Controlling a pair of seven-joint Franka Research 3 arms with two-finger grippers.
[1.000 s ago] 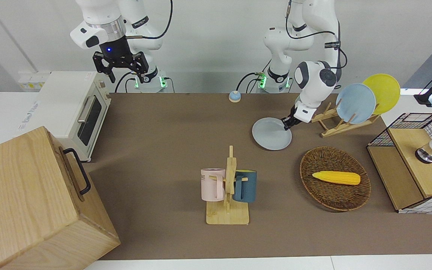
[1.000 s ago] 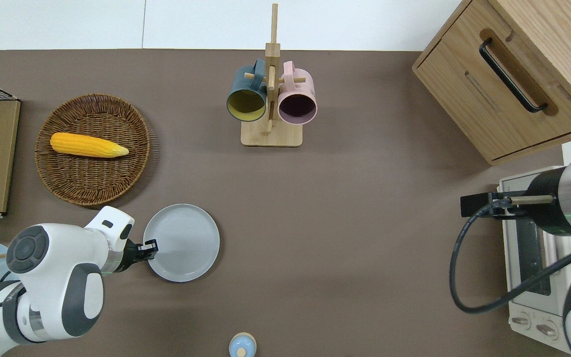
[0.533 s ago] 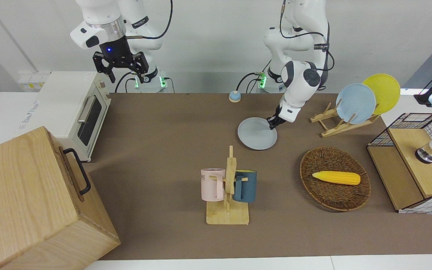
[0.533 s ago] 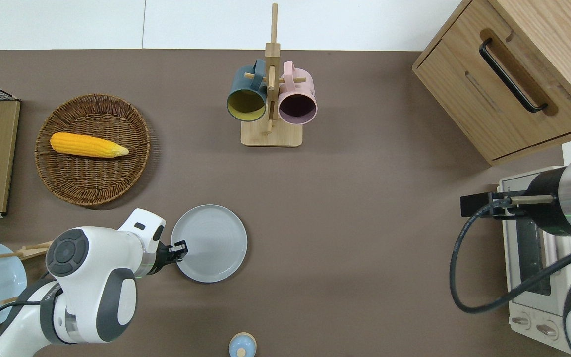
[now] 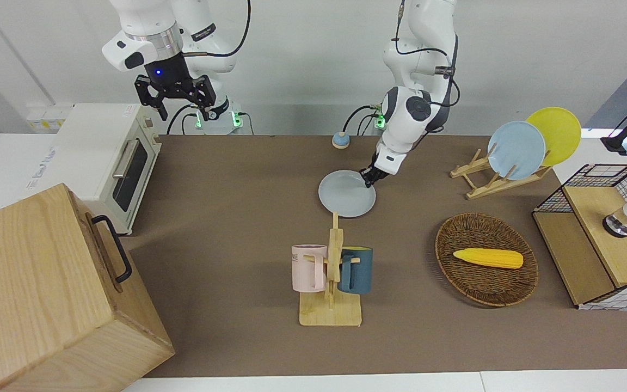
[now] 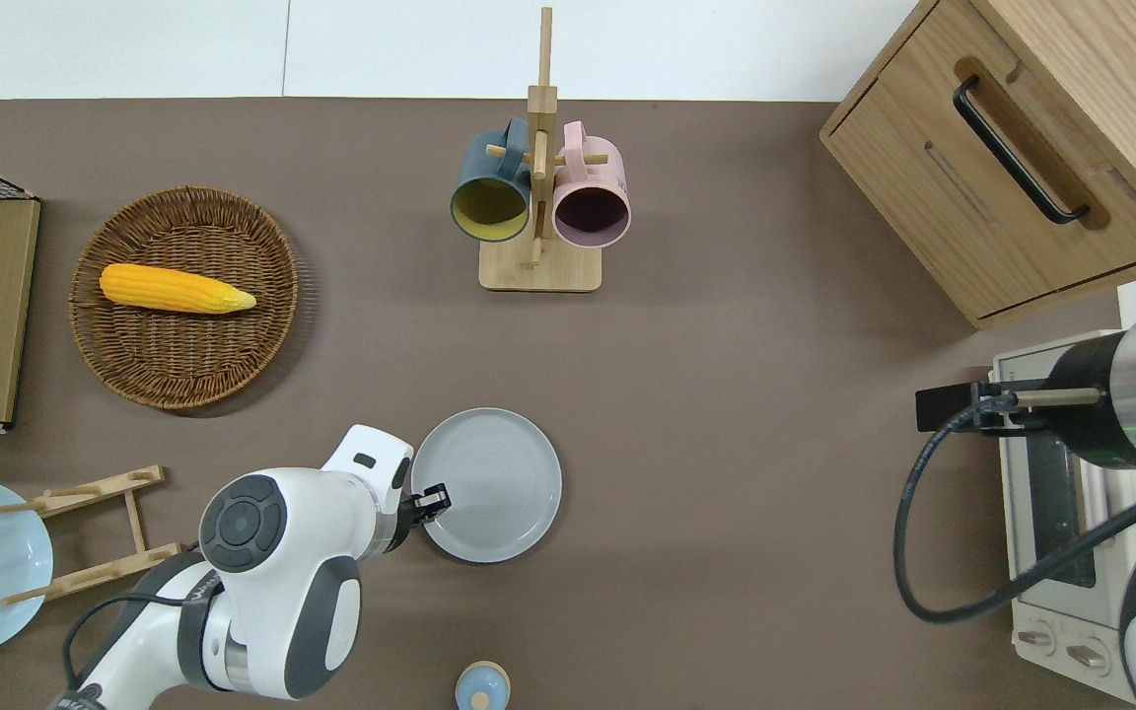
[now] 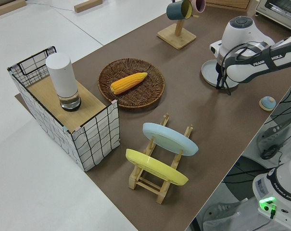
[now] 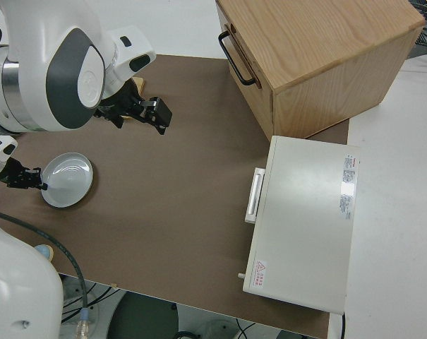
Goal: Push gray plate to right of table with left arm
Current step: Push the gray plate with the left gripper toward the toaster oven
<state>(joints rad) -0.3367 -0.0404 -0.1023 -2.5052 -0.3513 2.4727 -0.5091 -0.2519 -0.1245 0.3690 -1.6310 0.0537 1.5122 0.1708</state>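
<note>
Jaws of the left gripper [image 6: 435, 498] sit low at the plate's [image 6: 494, 483] rim on the side toward the left arm's end; they are closed. The push looks mid-way: the plate lies near the table's [image 6: 726, 394] middle, nearer the robots than the mug rack [image 6: 538, 197]. Next, keep sliding it toward the oven [image 6: 1056, 513] end. The right arm is parked.

Left tool [image 6: 435, 496] fingers closed.
</note>
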